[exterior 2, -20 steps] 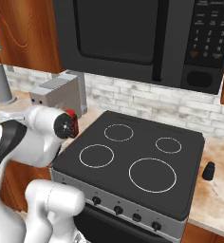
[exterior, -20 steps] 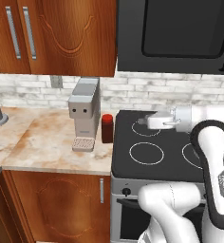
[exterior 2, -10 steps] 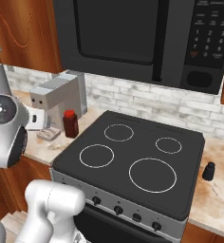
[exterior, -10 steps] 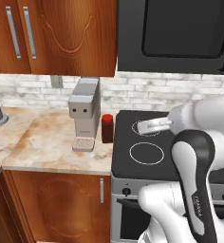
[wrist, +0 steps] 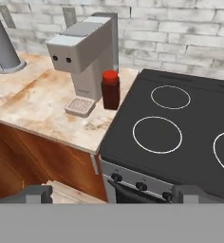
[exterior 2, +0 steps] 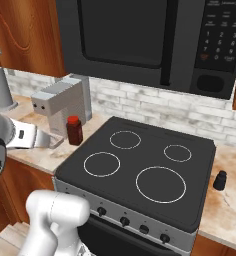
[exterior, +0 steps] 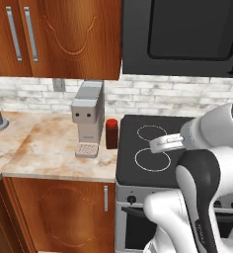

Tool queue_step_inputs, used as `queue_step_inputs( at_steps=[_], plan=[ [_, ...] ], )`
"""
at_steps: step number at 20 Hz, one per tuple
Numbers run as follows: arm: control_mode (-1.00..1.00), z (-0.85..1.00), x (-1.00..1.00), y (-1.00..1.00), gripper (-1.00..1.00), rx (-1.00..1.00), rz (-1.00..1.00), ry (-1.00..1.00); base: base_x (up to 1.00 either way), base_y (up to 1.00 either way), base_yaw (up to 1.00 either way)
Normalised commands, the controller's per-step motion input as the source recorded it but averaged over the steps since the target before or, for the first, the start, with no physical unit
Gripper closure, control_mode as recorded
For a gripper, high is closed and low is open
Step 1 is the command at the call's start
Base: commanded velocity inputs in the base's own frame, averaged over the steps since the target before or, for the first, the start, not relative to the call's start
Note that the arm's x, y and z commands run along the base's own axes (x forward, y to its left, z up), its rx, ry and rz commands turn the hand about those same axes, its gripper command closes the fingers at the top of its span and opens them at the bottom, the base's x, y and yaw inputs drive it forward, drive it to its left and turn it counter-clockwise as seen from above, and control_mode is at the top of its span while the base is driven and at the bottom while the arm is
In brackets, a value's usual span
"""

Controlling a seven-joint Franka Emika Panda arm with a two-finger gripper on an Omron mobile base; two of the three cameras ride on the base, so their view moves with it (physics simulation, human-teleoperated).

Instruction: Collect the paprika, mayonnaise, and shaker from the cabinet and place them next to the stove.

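Two of the task items are out on the bench already: the paprika (exterior: 111,133) stands upright between the grey coffee machine (exterior: 88,117) and the stove (exterior 2: 140,175), just left of the cooktop, and the shaker (exterior 2: 219,180) sits on the stove's other side. The pincer (wrist: 111,193) is spread wide and empty, up above the stove's front edge.

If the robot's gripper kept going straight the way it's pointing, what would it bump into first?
Probably the black flat cooktop, near its left front edge. The open gripper looks down across it. The dark jar with the red lid stands farther off on the marble counter; depth is unclear.
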Motion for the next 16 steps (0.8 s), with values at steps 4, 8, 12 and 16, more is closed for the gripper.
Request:
queue_step_inputs(
  at_steps=[4,8,12,16],
  plan=[
    [-1.00,0.00,-0.36,0.00,-1.00,0.00,0.00,-0.07,0.00,0.00,0.00],
    [1.00,0.00,-0.17,0.03,-1.00,0.00,-0.02,-0.04,-0.51,0.31,-0.22],
    [1.00,0.00,0.00,0.00,-1.00,0.00,0.00,0.00,-0.60,0.29,-0.56],
    [1.00,0.00,0.00,0.00,-1.00,0.00,0.00,0.00,-0.46,0.03,-0.66]
  ],
)
